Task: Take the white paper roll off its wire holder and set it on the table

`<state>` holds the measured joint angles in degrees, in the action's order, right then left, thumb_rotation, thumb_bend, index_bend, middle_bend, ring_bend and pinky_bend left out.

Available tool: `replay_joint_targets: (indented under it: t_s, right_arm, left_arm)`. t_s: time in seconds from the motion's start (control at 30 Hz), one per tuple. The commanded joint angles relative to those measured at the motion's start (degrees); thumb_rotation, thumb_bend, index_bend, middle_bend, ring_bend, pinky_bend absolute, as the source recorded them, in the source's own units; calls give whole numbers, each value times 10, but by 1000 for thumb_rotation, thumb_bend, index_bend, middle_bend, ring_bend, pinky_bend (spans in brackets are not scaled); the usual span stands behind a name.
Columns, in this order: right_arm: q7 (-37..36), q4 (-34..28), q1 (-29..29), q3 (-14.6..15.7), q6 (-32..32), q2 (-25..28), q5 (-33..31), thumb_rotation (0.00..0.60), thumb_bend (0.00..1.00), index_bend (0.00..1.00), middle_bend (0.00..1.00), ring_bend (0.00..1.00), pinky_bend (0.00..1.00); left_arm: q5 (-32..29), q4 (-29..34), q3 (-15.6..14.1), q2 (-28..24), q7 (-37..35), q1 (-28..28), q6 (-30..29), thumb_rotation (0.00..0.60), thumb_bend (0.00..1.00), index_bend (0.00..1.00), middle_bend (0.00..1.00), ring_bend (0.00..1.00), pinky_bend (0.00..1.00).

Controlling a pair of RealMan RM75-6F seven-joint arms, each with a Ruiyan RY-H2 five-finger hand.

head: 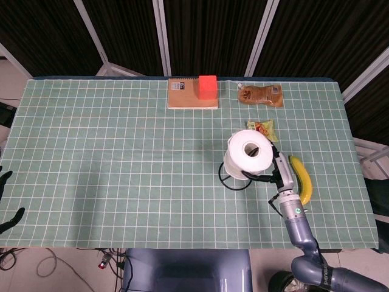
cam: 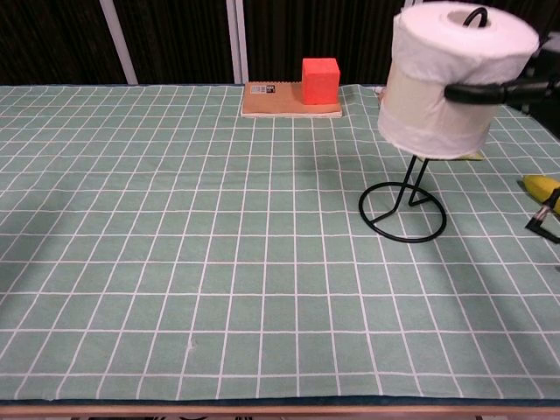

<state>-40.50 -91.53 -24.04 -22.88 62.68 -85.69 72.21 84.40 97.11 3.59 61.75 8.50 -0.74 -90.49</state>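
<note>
The white paper roll [head: 249, 152] [cam: 455, 79] is lifted high above the table, well clear of the black wire holder's base ring [head: 234, 180] [cam: 402, 214]. In the chest view the holder's top bend [cam: 477, 14] still pokes out of the roll's core. My right hand [head: 278, 173] [cam: 494, 87] grips the roll from its right side, dark fingers wrapped around its front. Of my left hand [head: 11, 221] only dark fingertips show at the head view's left edge, off the table, apart and holding nothing.
A banana [head: 302, 179] [cam: 542, 185] lies just right of the hand. A snack packet [head: 264, 126] sits behind the roll, a brown pouch [head: 260, 95] further back. A notebook [head: 191, 97] with a red cube [head: 208, 86] stands at the far edge.
</note>
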Motion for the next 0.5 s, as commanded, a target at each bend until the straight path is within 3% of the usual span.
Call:
replay_joint_targets:
  t_s: [0.03, 0.27, 0.5]
  right_arm:
    - [40, -100, 12, -43, 18, 94, 1, 600, 105, 224, 244, 303, 116]
    - [83, -213, 22, -128, 40, 217, -35, 600, 106, 224, 243, 303, 120]
    - [103, -260, 34, -204, 35, 320, -115, 600, 106, 231, 243, 303, 121]
  left_arm:
    - [2, 1, -1, 0, 1, 1, -2, 600, 223, 117, 0, 0, 34]
    - [4, 2, -1, 0, 1, 2, -4, 600, 223, 117, 0, 0, 34]
    - [7, 3, -3, 0, 2, 2, -5, 600, 223, 117, 0, 0, 34]
